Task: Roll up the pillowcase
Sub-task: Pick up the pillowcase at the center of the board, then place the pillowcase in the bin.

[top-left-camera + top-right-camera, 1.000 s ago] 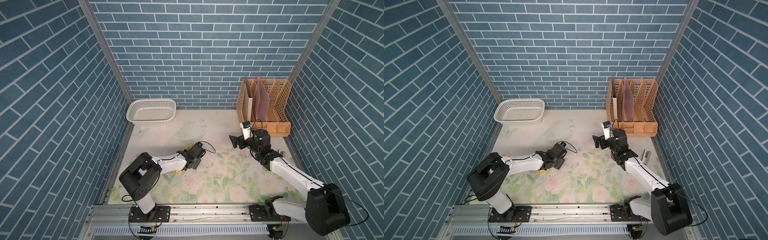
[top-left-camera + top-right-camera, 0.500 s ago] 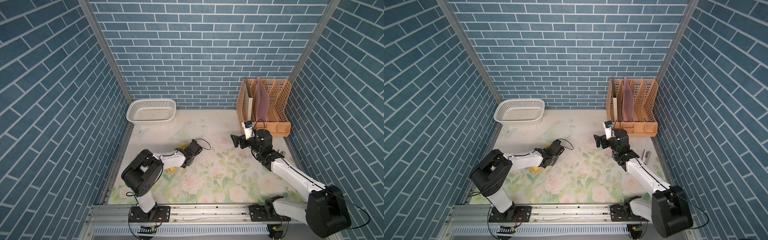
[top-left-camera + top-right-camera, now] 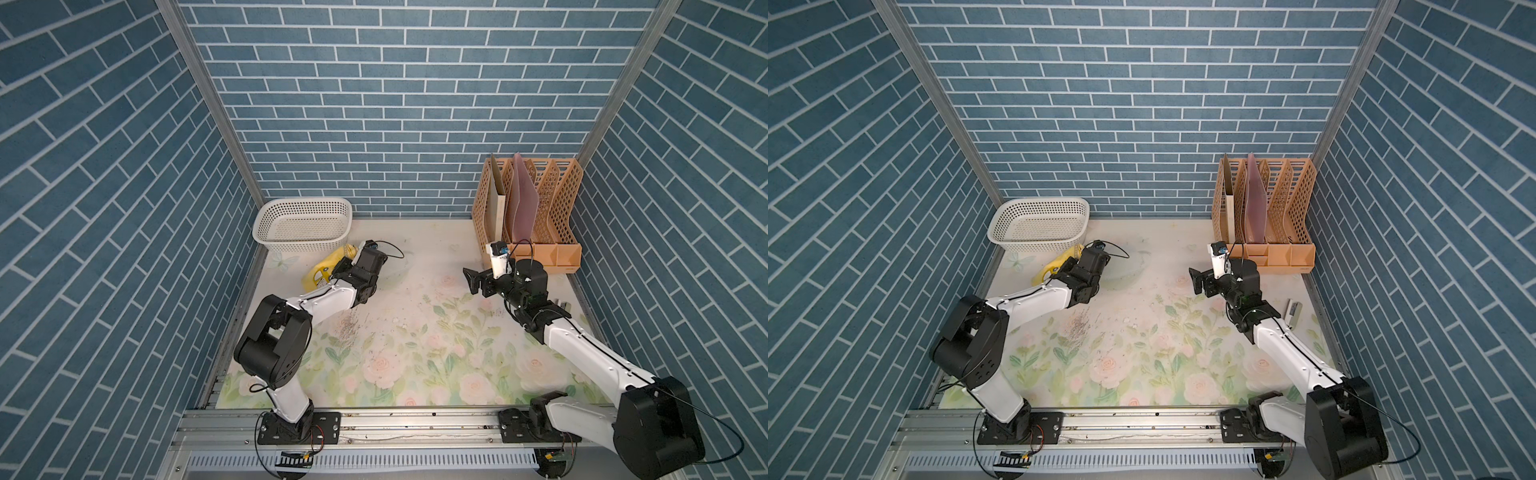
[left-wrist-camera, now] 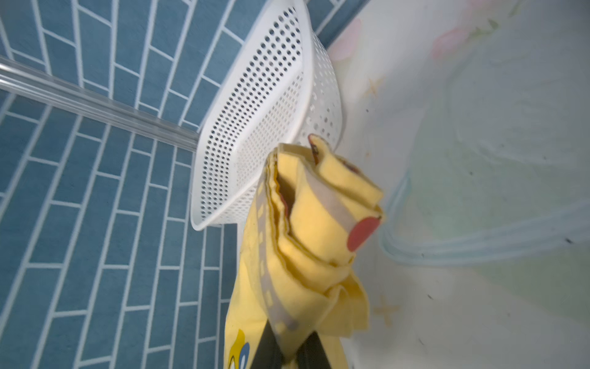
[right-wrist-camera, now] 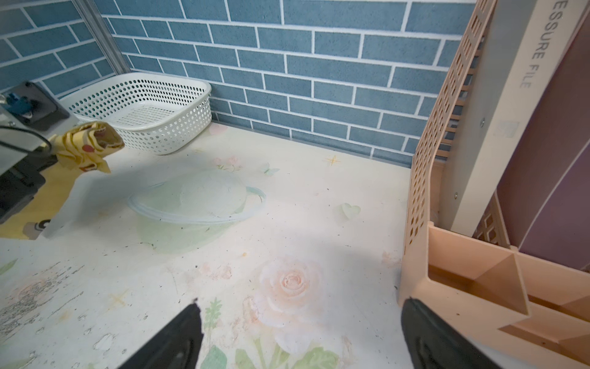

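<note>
The pillowcase (image 4: pixel 319 242), yellow with scraps of printed vehicles showing, is bunched into loose rolled layers. The left pincer (image 4: pixel 292 351) has its black jaws closed tight on the near end of the cloth. The rolled end juts out past the pincer's tips and, in the right wrist view, stands raised off the counter (image 3: pixel 415 332), while a flatter stretch of cloth trails down beneath the pincer and the arm behind it. Just beyond the tips, past the roll, stands the white perforated basket (image 3: pixel 301 245), close to the cloth; whether the two touch I cannot tell.

The right pincer (image 5: pixel 303 338) is well apart from the pillowcase, across the floral counter, with its jaws spread wide and nothing between them. It hangs above the surface. Close on its outer side stands the tan file rack (image 5: pixel 447 287), with folders upright in its slots.
</note>
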